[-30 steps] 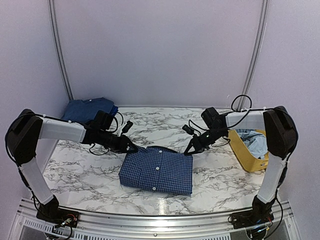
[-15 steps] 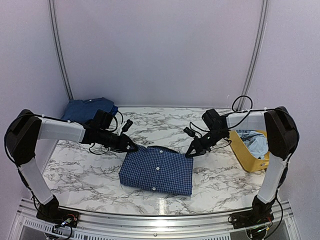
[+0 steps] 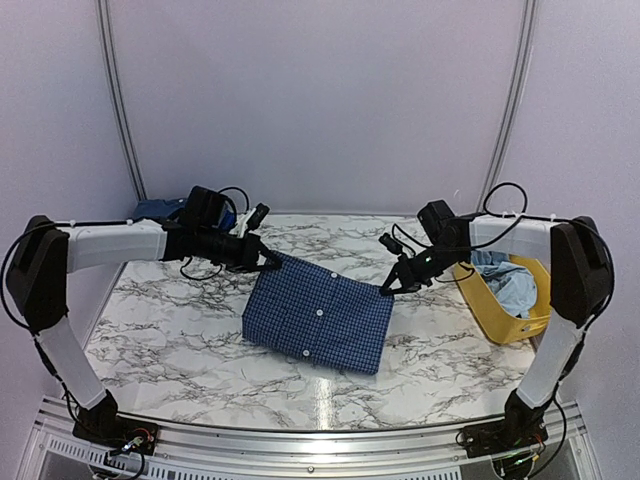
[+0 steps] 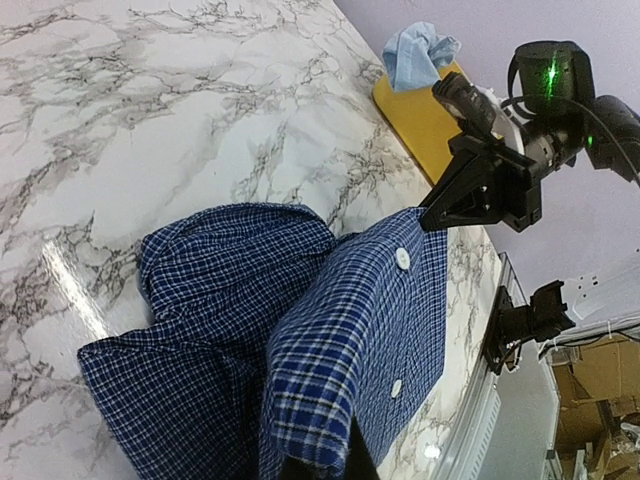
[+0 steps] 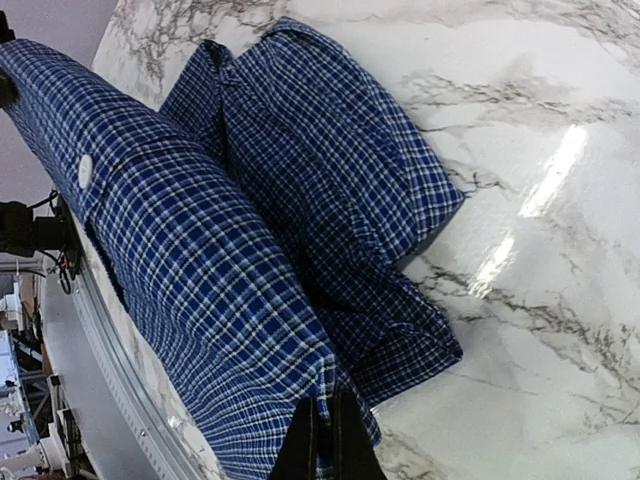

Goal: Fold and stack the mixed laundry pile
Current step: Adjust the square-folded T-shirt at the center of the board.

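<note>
— Where are your claws?
— Mid-frame: my left claw pinches the checked shirt at its far left corner, my right claw at its far right.
— Anything else?
— On the table, a yellow tub at the right with light-blue cloth in it; a blue garment at the left, behind my arm.
</note>
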Tool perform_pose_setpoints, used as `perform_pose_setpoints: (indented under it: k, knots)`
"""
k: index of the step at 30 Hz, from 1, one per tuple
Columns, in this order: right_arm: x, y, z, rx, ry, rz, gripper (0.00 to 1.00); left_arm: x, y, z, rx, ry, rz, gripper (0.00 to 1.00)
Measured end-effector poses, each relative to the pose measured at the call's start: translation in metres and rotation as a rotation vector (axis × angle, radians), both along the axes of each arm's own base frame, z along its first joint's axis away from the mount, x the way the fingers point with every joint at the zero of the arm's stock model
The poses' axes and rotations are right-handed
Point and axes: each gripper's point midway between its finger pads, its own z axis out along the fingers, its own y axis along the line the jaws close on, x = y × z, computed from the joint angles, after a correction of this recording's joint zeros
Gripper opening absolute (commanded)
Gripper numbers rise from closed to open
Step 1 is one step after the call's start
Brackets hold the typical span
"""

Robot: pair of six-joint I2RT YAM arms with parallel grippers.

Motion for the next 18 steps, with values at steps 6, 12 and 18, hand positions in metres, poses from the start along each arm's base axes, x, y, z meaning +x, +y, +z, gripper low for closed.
perform_pose_setpoints:
  k: [6,12,18]
  knots:
    - [0.029,-0.007,-0.054,-0.069,0.070,-0.056,0.00,0.048,-0.017,-0.045,0.050,0.049,0.027,0.00]
    - [0.058,-0.003,-0.088,-0.111,0.091,-0.075,0.00,0.072,-0.014,-0.145,0.120,0.237,0.075,0.00]
    - [0.074,0.000,-0.089,-0.120,0.049,-0.070,0.00,0.080,-0.010,-0.148,0.091,0.235,0.086,0.00]
